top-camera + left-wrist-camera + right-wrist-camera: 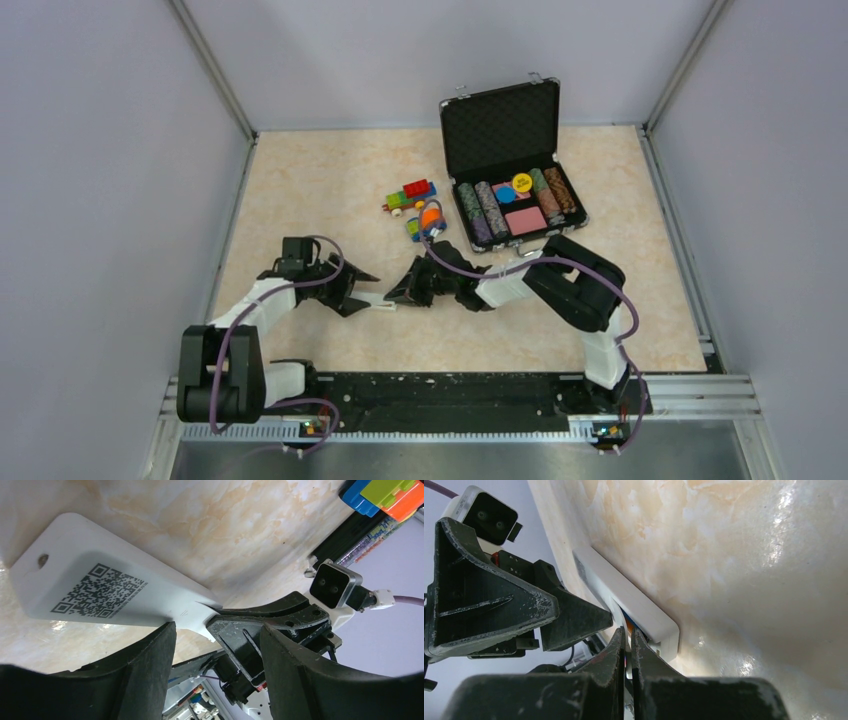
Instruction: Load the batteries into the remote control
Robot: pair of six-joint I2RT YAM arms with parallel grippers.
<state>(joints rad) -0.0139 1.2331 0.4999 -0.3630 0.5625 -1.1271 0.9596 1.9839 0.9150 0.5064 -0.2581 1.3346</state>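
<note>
Both my arms reach in low over the marbled table (300,180). My left arm (255,305) bends in from the left and my right arm (570,285) folds back and stretches leftward, so the two grippers meet nose to nose near the middle of the near half. The remote control (115,590) lies flat on the table between them, button face down, its plain white back upward. My left gripper (217,630) stands with its jaws well apart, at one end of the remote; they clamp nothing I can see, and I cannot tell whether they touch it. My right gripper (626,632) is pinched closed, holding the thin white battery cover, with its tips at the open compartment at the remote's end. On the remote's back there is a black QR code (99,591) with no words beside it. The batteries (628,624) show only as a sliver of blue and orange inside that compartment.
</note>
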